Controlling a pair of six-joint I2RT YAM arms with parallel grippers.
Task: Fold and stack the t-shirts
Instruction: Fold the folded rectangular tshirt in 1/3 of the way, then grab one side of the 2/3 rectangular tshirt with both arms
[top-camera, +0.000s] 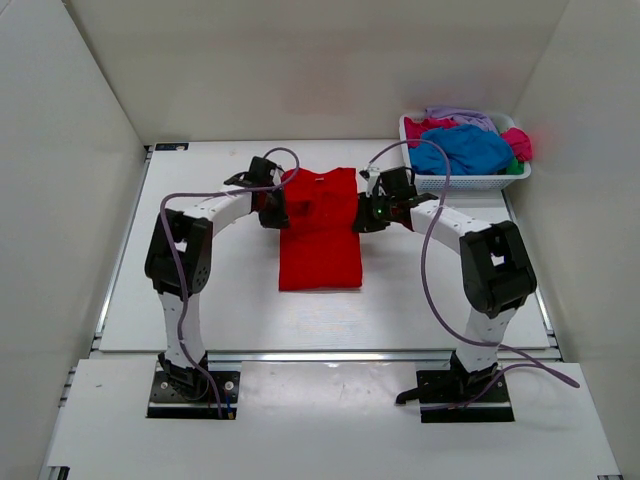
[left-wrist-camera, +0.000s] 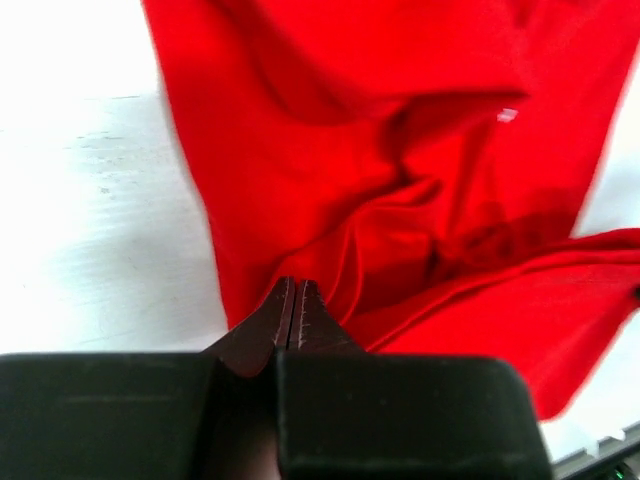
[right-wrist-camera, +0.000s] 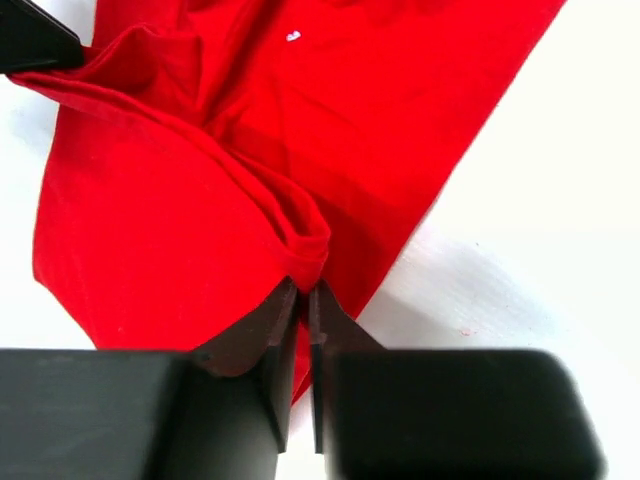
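1. Your left tool (left-wrist-camera: 295, 305) is clenched on the red t-shirt (top-camera: 320, 240). In the left wrist view the jaws meet, with a gather of red cloth pinched at their tips on the shirt's left edge.
2. Your right tool (right-wrist-camera: 305, 300) is clamped on the same shirt. A ridge of cloth runs into its nearly closed jaws on the right edge.
3. The red t-shirt lies flat on the surface (top-camera: 220, 300) between the two arms, collar away from you and hem toward the arm bases. No sleeves stick out, so I judge they are already folded in.
4. You hold opposite edges at matching height. That likely lets the cloth rise evenly, so a crosswise fold can land square rather than skewed.
5. The cloth puckers toward each pinch. You cannot tell how many layers each tool has taken, and a missed lower layer could spoil the fold.
6. The blue t-shirt (top-camera: 465, 148), pink t-shirt (top-camera: 428, 127), lavender t-shirt (top-camera: 460, 117) and green t-shirt (top-camera: 516, 167) sit heaped in the white basket (top-camera: 470, 183) at the far right, well apart from the red one. No stack shows yet, so the task looks early.
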